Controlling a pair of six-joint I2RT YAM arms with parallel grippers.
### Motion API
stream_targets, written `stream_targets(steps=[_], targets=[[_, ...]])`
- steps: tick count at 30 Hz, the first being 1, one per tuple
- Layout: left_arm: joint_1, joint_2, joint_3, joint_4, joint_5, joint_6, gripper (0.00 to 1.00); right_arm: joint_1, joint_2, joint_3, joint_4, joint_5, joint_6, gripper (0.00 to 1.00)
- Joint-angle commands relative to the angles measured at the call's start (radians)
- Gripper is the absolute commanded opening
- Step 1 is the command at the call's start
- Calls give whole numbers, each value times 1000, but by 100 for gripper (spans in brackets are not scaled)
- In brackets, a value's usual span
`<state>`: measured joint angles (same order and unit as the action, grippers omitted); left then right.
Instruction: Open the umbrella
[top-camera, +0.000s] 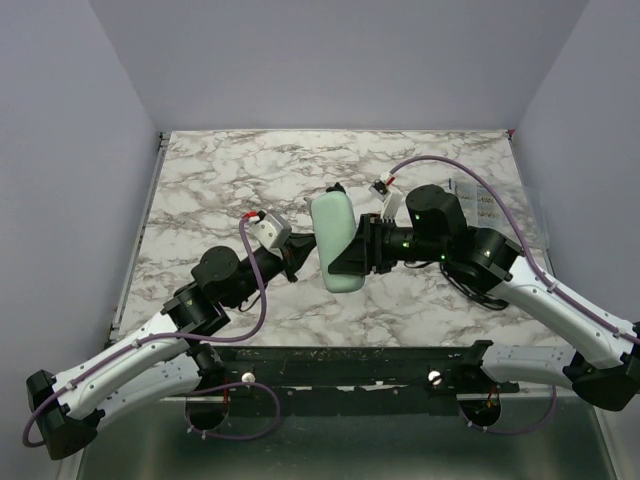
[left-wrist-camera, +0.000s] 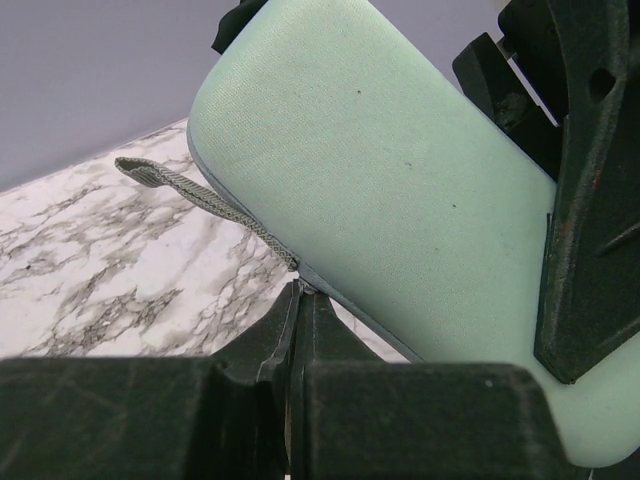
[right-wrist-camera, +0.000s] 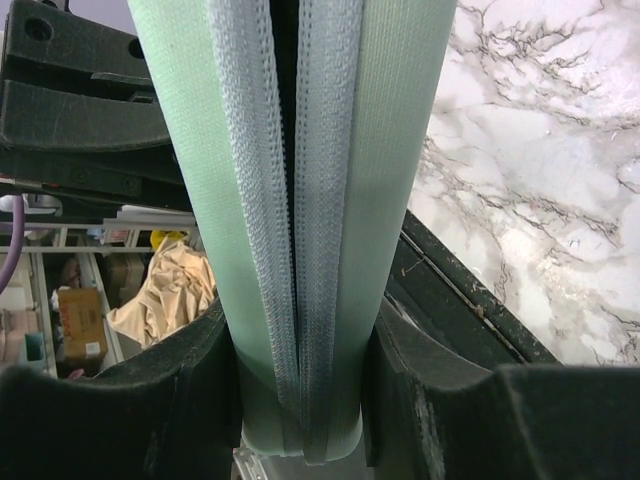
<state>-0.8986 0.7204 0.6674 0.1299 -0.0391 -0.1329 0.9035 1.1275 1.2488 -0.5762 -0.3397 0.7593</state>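
My right claw (top-camera: 350, 258) clamps the mint case (top-camera: 333, 225), long axis near-to-far, my left claw (top-camera: 303, 255) pinching its grey pull strap (left-wrist-camera: 200, 195) just to the left; the black umbrella shows at the case's far end.

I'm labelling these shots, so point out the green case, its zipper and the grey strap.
green case (top-camera: 330, 225): top view, upper shell.
zipper (right-wrist-camera: 325, 200): right wrist view, right-hand grey tape.
grey strap (left-wrist-camera: 200, 193): left wrist view, midway along it.
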Motion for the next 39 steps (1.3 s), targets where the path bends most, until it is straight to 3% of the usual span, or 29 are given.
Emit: stream_targets(steps=[1, 8, 9, 12, 14, 16, 20, 24, 28, 34, 39], targets=[[26, -2, 48, 14, -128, -1, 0, 15, -26, -8, 1, -118, -6, 1], [32, 2, 77, -35, -152, -28, 1, 16, -32, -21, 5, -71, 12, 1], [32, 0, 82, -52, -162, -39, 13, 15, -32, -24, 7, -57, 14, 1], [32, -10, 85, -103, -188, -67, 68, 16, -31, -39, 20, -5, 33, 1], [32, -17, 86, -140, -222, -78, 90, 15, -33, -52, 20, 76, 58, 1], [32, -24, 91, -200, -253, -82, 98, 16, -31, -62, 15, 159, 76, 1], [33, -46, 119, -333, -279, -127, 99, 16, 3, -88, 17, 278, 112, 1], [38, -65, 174, -480, -208, -184, 99, 17, 51, -120, 24, 373, 147, 1], [38, -101, 198, -594, -205, -206, 99, 16, 88, -152, 62, 408, 171, 1], [38, -214, 151, -632, -127, -238, 99, 16, 152, -169, 96, 454, 181, 1], [38, -225, 181, -806, -133, -290, 99, 15, 257, -139, 116, 477, 163, 1]])
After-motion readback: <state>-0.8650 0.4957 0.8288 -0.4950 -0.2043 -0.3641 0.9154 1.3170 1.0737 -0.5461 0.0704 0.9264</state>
